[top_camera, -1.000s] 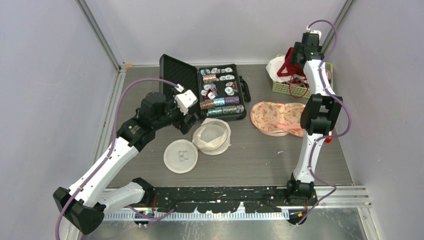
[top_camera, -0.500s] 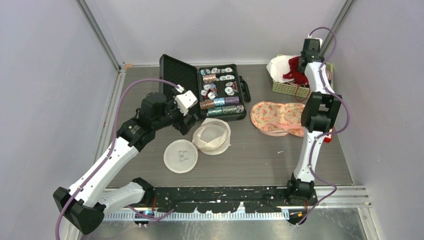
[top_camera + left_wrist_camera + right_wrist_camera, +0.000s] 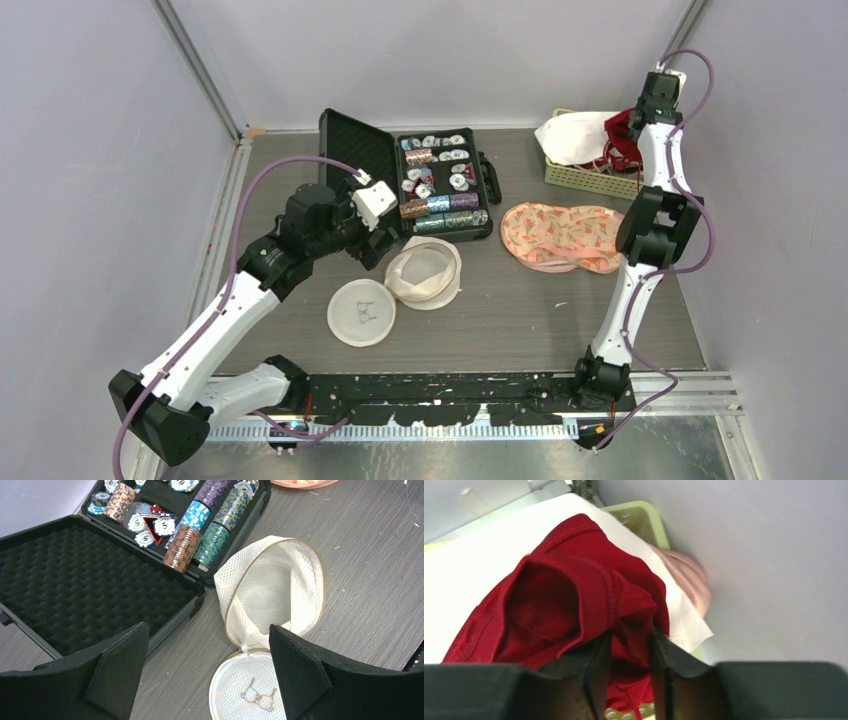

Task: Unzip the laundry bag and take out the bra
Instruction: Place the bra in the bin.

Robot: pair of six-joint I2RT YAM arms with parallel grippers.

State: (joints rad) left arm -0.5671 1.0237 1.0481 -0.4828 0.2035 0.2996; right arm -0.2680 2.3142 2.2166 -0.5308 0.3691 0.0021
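Note:
The white mesh laundry bag [image 3: 423, 272] lies unzipped at mid-table, its round lid [image 3: 362, 312] flipped open toward me; the bag [image 3: 272, 595] looks hollow inside. A peach patterned bra [image 3: 555, 235] lies flat on the table to its right. My left gripper [image 3: 375, 245] hovers open over the bag's hinge, and in its wrist view the left gripper [image 3: 207, 627] holds nothing. My right gripper [image 3: 630, 125] is raised at the back right over a green basket, and the right gripper [image 3: 631, 635] is part open around a fold of a red garment [image 3: 574, 590].
An open black case of poker chips [image 3: 440, 185] stands behind the bag, its foam lid [image 3: 75, 590] under my left fingers. The green basket [image 3: 585, 178] holds a white cloth [image 3: 575, 135] and something pink [image 3: 689, 577]. The right wall is close to the right arm.
My right gripper closed partway on the red garment and swung to the right, pulling it along; the white cloth spread out. The left arm barely moved.

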